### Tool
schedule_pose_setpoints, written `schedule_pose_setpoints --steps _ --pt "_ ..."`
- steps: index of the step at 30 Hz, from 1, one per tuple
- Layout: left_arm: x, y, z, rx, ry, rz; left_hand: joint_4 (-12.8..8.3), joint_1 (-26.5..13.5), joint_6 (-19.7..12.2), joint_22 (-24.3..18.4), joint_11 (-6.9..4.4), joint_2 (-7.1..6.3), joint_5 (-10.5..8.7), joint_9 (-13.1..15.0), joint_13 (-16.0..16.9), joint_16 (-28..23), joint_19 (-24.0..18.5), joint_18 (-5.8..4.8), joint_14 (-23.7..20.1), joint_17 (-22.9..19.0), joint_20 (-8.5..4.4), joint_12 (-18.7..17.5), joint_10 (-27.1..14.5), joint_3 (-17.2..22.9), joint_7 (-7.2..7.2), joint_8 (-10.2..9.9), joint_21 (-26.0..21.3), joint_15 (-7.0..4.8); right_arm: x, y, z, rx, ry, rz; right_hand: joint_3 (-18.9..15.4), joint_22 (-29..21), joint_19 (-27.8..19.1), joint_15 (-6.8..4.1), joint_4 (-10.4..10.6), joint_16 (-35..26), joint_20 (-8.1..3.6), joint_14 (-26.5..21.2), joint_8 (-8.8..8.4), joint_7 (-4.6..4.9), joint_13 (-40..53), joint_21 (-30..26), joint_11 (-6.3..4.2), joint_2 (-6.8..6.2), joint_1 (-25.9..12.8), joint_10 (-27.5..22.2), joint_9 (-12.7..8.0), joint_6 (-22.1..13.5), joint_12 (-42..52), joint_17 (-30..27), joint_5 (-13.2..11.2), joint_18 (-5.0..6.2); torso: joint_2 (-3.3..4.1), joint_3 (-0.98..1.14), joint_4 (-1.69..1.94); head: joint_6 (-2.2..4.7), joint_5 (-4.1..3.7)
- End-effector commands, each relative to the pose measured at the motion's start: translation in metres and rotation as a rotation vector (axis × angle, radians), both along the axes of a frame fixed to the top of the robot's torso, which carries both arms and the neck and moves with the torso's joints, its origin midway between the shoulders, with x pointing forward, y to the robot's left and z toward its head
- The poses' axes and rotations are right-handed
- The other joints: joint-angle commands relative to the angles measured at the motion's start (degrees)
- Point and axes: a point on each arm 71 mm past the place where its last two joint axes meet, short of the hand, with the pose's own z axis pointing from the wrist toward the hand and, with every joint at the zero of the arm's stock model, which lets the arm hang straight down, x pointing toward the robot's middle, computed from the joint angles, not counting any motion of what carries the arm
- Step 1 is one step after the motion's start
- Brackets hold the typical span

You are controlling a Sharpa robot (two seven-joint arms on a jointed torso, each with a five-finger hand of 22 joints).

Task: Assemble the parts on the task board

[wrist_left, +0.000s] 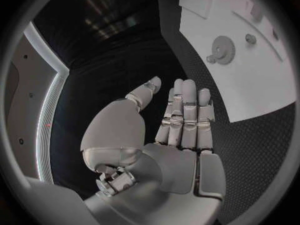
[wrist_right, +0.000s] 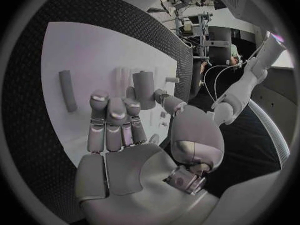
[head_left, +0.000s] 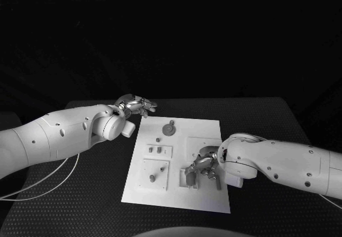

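While the white task board lies lengthwise away from the robot in the middle of the black table, slightly skewed so that its far end leans toward the robot's right, the small grey parts sit scattered over it. A toothed gear lies flat near the far end, with a small round piece close beside it on the board in the left wrist view. Nearer the robot, short pegs stand in a small raised plate, and another upright pin stands in a larger square plate below it. The right hand hangs over the near right part of the board, palm toward the surface, fingers partly curled, gripping a part. That part is a stubby cylinder, upright, held between the thumb and fingers. A longer bar lies flat on the board, well apart from that hand on its other side. The left hand hovers off the board's far left corner, over bare table, fingers straight and parted, holding nothing; the gear lies near it on the board, apart from its fingertips.
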Motion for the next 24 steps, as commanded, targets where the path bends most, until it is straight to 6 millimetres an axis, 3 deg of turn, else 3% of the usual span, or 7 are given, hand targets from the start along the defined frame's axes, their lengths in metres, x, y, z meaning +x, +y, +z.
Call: schedule_pose_setpoints --steps 1,16,24 --pt "-0.0003 -0.003 0.0012 -0.006 -0.002 -0.013 0.15 -0.55 -0.5 0.1 0.18 -0.03 0.16 -0.09 0.06 -0.29 0.32 -0.33 0.21 0.09 -2.55 -0.02 -0.11 -0.12 -0.03 0.21 -0.37 0.06 -0.002 0.0023 -0.0041 0.009 0.019 -0.007 0.64 0.56 0.03 -0.25 -1.1 -0.3 0.32 -0.07 -0.14 0.4 0.06 0.36 -0.05 -0.12 -0.58 0.3 -0.06 0.91 -0.36 0.06 0.23 2.75 0.03 0.02 0.08 -0.17 0.16" --pt "-0.0003 -0.0014 0.0022 -0.005 -0.004 -0.009 0.16 -0.56 -0.5 0.13 0.18 -0.06 0.16 -0.11 0.06 -0.31 0.3 -0.34 0.21 0.12 -2.54 -0.02 -0.11 -0.12 -0.02 0.23 -0.39 0.06 -0.002 0.0038 -0.0054 0.011 0.026 -0.013 0.34 0.46 0.04 -0.33 -0.95 -0.39 0.34 -0.03 -0.24 0.32 0.14 0.42 -0.13 -0.09 -1.69 0.4 -0.15 1.23 -0.36 0.14 0.23 2.75 -0.03 0.04 -0.15 -0.42 0.72" --pt "-0.0002 -0.0017 0.0027 -0.005 -0.004 -0.01 0.18 -0.58 -0.51 0.15 0.18 -0.07 0.16 -0.12 0.06 -0.31 0.29 -0.35 0.21 0.13 -2.53 -0.02 -0.11 -0.12 -0.02 0.25 -0.4 0.06 -0.0022 0.0083 -0.0061 0.013 0.031 -0.004 0.44 0.34 -0.04 -0.37 -0.43 -0.5 0.33 -0.06 -0.4 0.29 0.18 0.37 -0.17 0.17 -2.78 0.31 -0.25 1.29 -0.45 0.2 0.22 2.75 -0.01 0.05 -0.1 -0.6 0.71"
